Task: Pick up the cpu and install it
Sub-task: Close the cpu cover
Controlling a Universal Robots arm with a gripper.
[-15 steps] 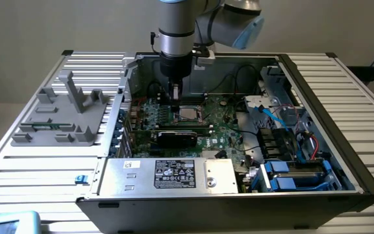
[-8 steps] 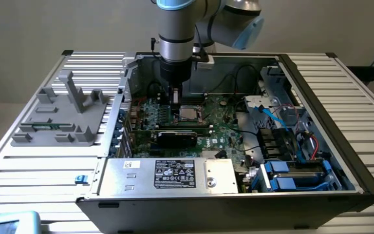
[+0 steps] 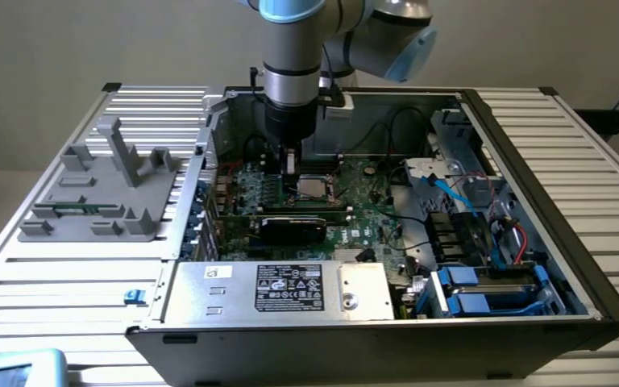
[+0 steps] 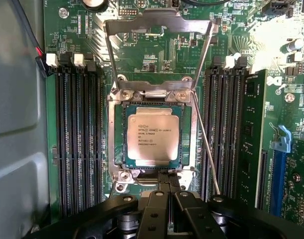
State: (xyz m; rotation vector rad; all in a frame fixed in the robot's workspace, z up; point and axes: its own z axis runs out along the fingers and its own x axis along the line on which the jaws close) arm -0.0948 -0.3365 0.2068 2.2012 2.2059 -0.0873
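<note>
Inside an open computer case (image 3: pixel 600 282) lying on its side, the robot arm's gripper (image 4: pixel 165 186) is hanging low over the motherboard (image 4: pixel 156 59) with its fingers pressed together and nothing between them. The cpu (image 4: pixel 152 138) is lying flat in the socket (image 4: pixel 117 149) near the middle of the board, label up, its edges square with the socket's frame. It is sitting just ahead of the fingertips, on the far side of the socket's edge opposite the hinge. Whether the tips are touching that edge cannot be told.

The chip is looking nearly square, with no clear long axis. The hinged metal plate (image 4: pixel 159 22) is standing open beyond the socket's far edge, leaving the chip's top uncovered. A thin wire lever (image 4: pixel 206 149) is slanting along one side of the socket. Banks of memory slots (image 4: pixel 79 134) are flanking both sides closely, so free room is lying mainly straight above.

In the exterior view the gripper (image 3: pixel 288 165) is hovering just beside the cpu (image 3: pixel 312 189), with a black card (image 3: pixel 293 228) close towards the case's front wall.
</note>
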